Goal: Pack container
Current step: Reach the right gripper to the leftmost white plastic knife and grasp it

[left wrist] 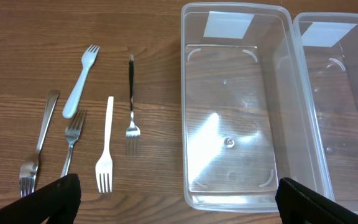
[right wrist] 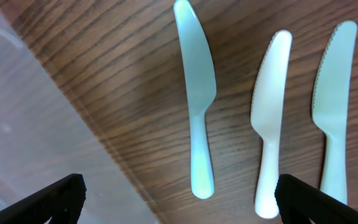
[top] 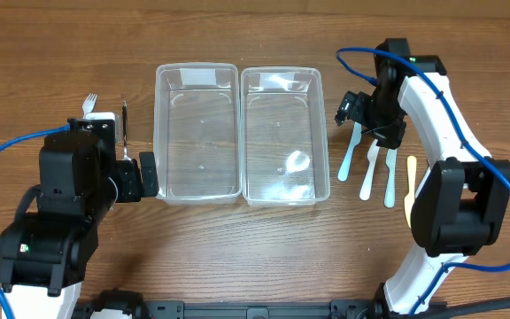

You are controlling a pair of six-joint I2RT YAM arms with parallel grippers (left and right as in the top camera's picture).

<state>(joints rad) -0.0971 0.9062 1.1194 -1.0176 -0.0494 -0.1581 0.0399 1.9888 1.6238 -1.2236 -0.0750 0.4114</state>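
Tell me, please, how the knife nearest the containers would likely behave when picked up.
The knife looks like thin plastic, so probably light and slightly bendy. Lying flat on the table, it likely slides rather than rolls.

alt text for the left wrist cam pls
Five forks, metal and plastic, lie on a wooden table left of an empty clear plastic container; a second container shows at the right edge. The left gripper is open, fingertips at the bottom corners.
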